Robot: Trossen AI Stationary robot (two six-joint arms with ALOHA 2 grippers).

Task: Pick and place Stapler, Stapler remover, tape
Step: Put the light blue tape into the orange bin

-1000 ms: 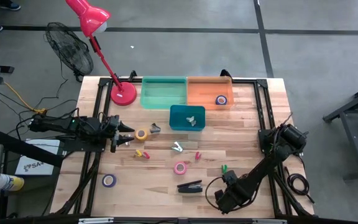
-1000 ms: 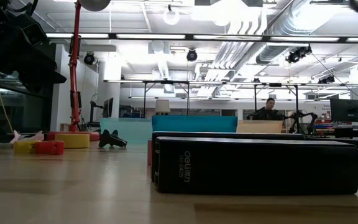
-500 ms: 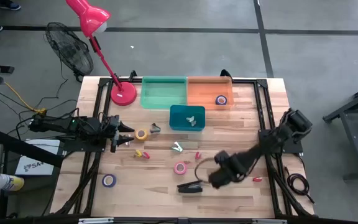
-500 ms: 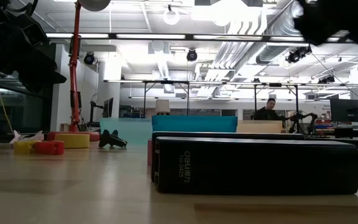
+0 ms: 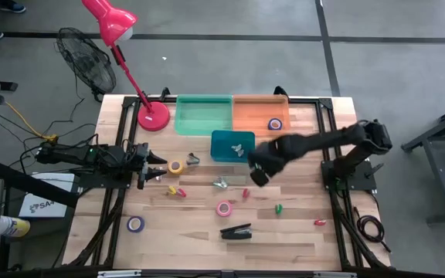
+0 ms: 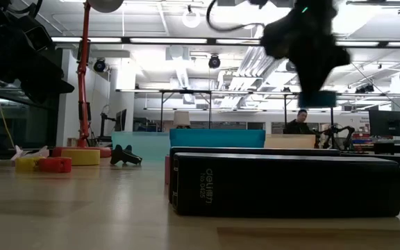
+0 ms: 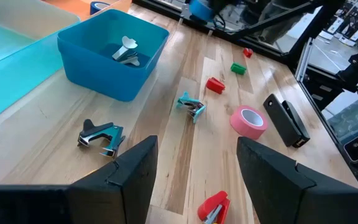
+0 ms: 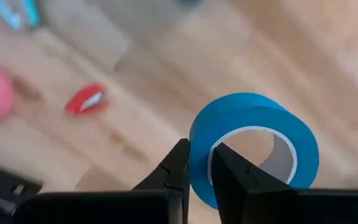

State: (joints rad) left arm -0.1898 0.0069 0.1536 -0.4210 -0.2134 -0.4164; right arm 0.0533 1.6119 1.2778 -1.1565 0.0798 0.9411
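Right claw (image 8: 197,163) pinching blue tape (image 8: 253,146)

The wooden surface (image 5: 300,232) stands on a grey concrete floor (image 5: 230,69) crossed by dark lines. A red desk lamp (image 5: 108,22) rises from its round base at one corner, and a black fan (image 5: 86,60) sits on the floor beside it. Level across the surface, a large workshop shows white ceiling ducts (image 6: 269,48), strip lights (image 6: 151,40), benches and a seated person (image 6: 298,125).
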